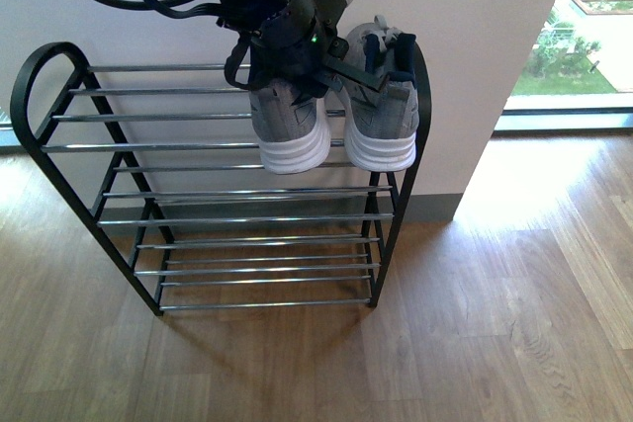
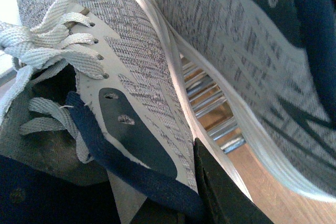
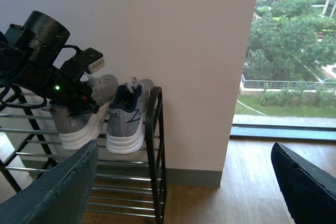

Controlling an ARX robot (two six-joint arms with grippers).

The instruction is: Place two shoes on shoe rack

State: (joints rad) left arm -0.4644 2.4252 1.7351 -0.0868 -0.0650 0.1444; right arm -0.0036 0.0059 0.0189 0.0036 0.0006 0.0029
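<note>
Showing thick white soles, two grey knit shoes [image 1: 386, 111]

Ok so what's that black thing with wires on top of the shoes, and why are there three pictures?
That black thing is the robot's left arm. Its claw, the left gripper, is at the back of one grey sneaker. It is squeezing the shoe.

The robot has three cameras. One looks forward from its body. One sits on the left wrist, so close that you mostly see laces and grey knit. One sits on the right wrist and sees the rack from the side. The two dark shapes low in that picture are the fingers of the right gripper, spread open and holding nothing.

The second sneaker sits beside the first on the top bars of the shoe rack, which stands on a wooden floor.
</note>
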